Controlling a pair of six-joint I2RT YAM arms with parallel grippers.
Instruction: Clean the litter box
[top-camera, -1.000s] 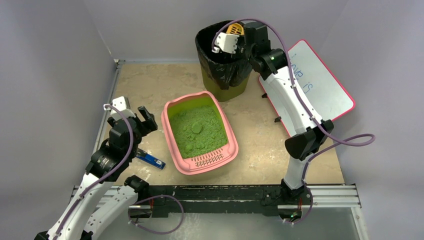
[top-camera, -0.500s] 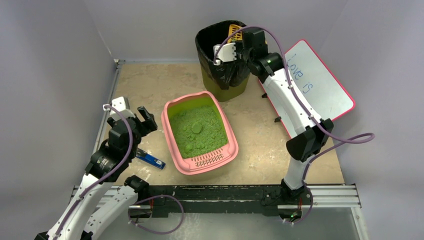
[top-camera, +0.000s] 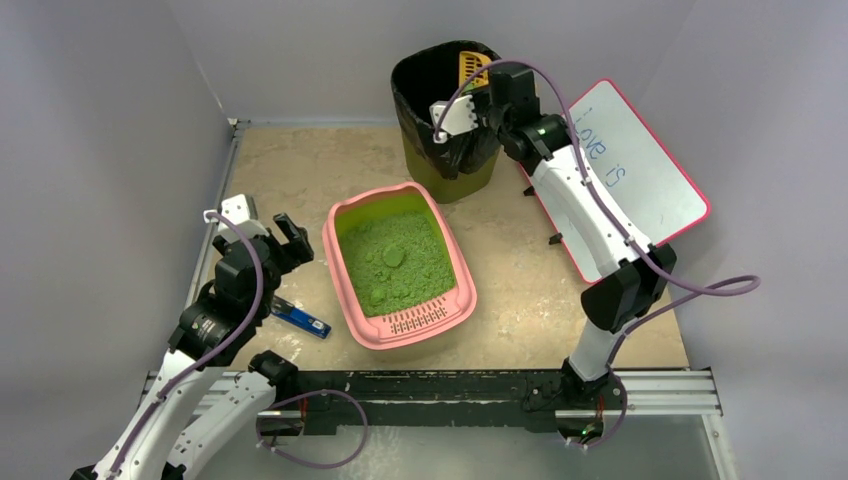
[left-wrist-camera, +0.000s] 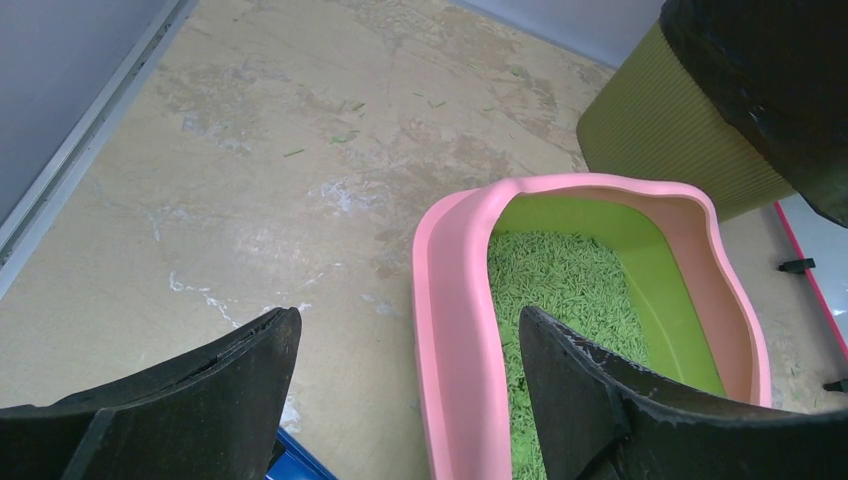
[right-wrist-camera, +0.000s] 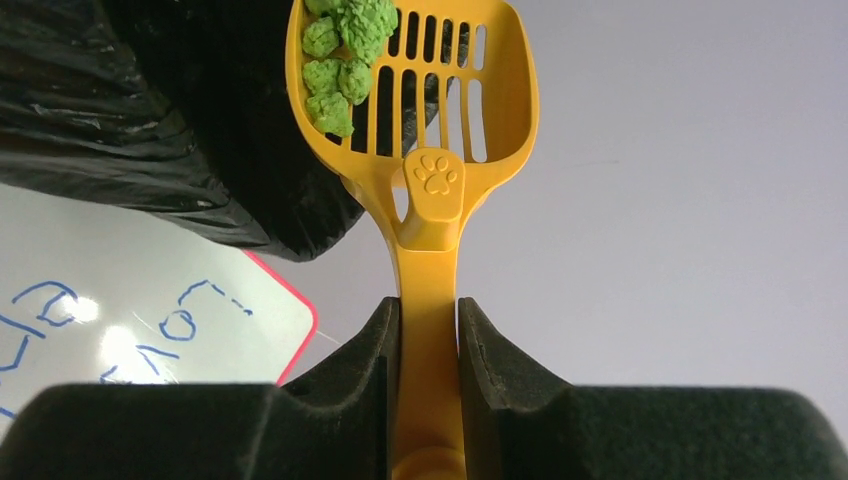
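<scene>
Table (top-camera: 290, 165): beige, mottled like stone, with pale scuffs and a few stray green bits (left-wrist-camera: 350, 105) on the far left part. A metal rail (left-wrist-camera: 90, 150) runs along its left edge. A black bar (top-camera: 450, 385) at the near edge carries both arm bases. Plain grey walls (top-camera: 100, 120) close in the left, far and right sides.

Litter box (top-camera: 343, 275): pink tray, on the table left of centre. Its long axis runs near to far, slightly skewed, and the slotted grate lip (top-camera: 420, 318) is at the near end. Green litter (top-camera: 400, 270) fills it, lumpy on top.

Bin (top-camera: 455, 172): olive, lined with a black bag (top-camera: 420, 95). It stands beyond the far right corner of the tray, near the far wall.

Whiteboard (top-camera: 650, 180): red-pink edge, blue handwriting, tilted at the far right, just beside the bin.

Blue item (top-camera: 300, 318): small, flat on the table, near the tray's near left corner. Cannot tell what it is.

Left claw (top-camera: 292, 232): fingers spread wide, nothing between them, well above the table just left of the tray.

Right claw (right-wrist-camera: 428, 315): clamped on the handle of a yellow slotted scoop (right-wrist-camera: 436, 180), held up at the bin's far right rim. Green clumps (right-wrist-camera: 345, 50) sit on the scoop's left side, over the black bag.
</scene>
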